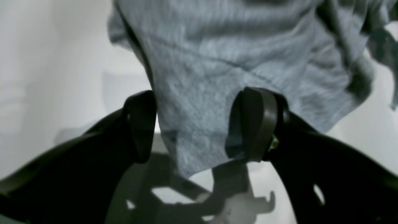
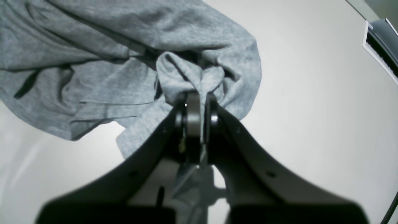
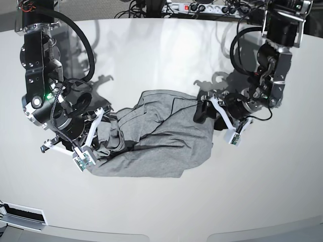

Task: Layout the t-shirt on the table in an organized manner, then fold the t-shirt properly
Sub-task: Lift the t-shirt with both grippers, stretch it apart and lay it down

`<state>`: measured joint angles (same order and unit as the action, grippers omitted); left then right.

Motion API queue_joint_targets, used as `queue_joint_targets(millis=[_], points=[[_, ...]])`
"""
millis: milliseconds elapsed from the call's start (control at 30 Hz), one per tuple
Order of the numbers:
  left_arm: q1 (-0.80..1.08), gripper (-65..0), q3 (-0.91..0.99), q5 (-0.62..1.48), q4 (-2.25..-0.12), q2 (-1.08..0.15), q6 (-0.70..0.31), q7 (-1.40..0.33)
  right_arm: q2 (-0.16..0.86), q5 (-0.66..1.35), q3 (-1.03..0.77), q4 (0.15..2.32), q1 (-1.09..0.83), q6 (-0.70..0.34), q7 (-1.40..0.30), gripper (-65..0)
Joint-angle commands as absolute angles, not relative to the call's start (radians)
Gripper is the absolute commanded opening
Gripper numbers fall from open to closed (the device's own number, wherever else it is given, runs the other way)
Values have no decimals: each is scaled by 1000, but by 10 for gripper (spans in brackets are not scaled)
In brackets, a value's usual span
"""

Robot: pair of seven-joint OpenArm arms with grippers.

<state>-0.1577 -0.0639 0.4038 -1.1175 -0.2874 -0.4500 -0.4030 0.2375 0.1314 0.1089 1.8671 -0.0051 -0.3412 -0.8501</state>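
T-shirt [image 3: 151, 141] lies bunched in a grey heap at the middle of the tabletop [image 3: 161, 50], far from laid flat. At the left of the base view, the right tool [image 2: 199, 104] pinches a twisted fold of cloth between nearly closed jaws. At the right, the left tool [image 1: 192, 124] stands wide, a fabric corner hanging between its jaws ungripped. A good spread likely calls for the left tool to close on that edge before both pull apart, low and evenly.
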Motion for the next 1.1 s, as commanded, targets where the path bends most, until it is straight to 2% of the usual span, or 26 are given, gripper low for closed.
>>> queue_joint_targets(millis=[0, 67, 133, 167, 333, 433, 600, 833, 933, 1067], points=[[-193, -281, -58, 422, -1122, -284, -453, -368, 245, 131, 104, 1885, 13, -340, -831, -650], [-204, -416, -58, 421, -1106, -274, -452, -369, 244, 131, 104, 1885, 13, -341, -831, -650], [-210, -616, -58, 417, -1106, -272, -454, -375, 244, 131, 104, 1885, 14, -341, -831, -650], [-220, -650, -57, 416, -1107, -272, -454, -395, 245, 131, 104, 1885, 14, -341, -831, -650], [-310, -650, -57, 432, -1166, -321, -460, -557, 253, 88, 104, 1885, 14, -348, -831, -650], [-363, -650, -57, 431, -1254, -378, -460, -608, 253, -43, 104, 1885, 14, -271, -831, -650], [-432, -650, -57, 493, -1409, -501, -445, -638, 253, -167, 76, 1885, 18, -163, -831, -650], [-535, -650, -57, 532, -1443, -661, -445, -636, 292, -165, 4, 1885, 60, -116, -849, -650], [-569, -650, -57, 543, -1443, -728, -418, -626, 340, -144, 2, 1885, 91, -138, -849, -650], [-615, -650, -57, 599, -1443, -785, -408, -630, 404, -25, 2, 1885, 130, -231, -850, -650]])
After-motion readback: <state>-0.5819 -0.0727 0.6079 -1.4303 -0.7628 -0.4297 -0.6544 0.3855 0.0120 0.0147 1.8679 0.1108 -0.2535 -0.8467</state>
